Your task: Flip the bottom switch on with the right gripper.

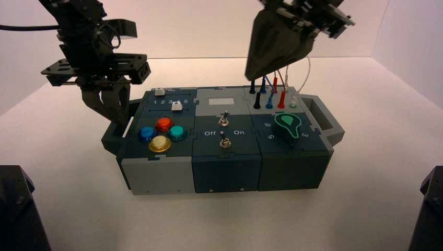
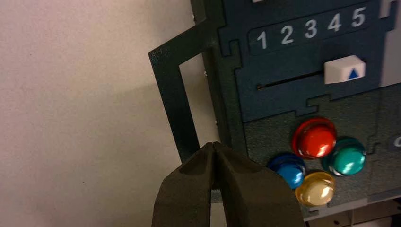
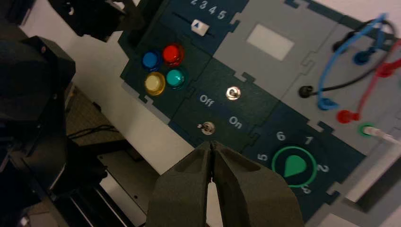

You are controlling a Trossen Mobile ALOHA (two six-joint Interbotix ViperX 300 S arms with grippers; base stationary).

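Both fingers pressed together, the right gripper (image 3: 211,144) hangs raised above the bottom switch (image 3: 207,127).

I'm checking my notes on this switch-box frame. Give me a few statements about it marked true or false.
1. The right gripper touches the bottom switch. False: it hangs apart from it.
2. The left gripper has its fingers shut. True.
3. The left gripper is over the green knob. False: it is by the box's left handle.
4. The yellow button sits among red, blue and teal buttons. True.
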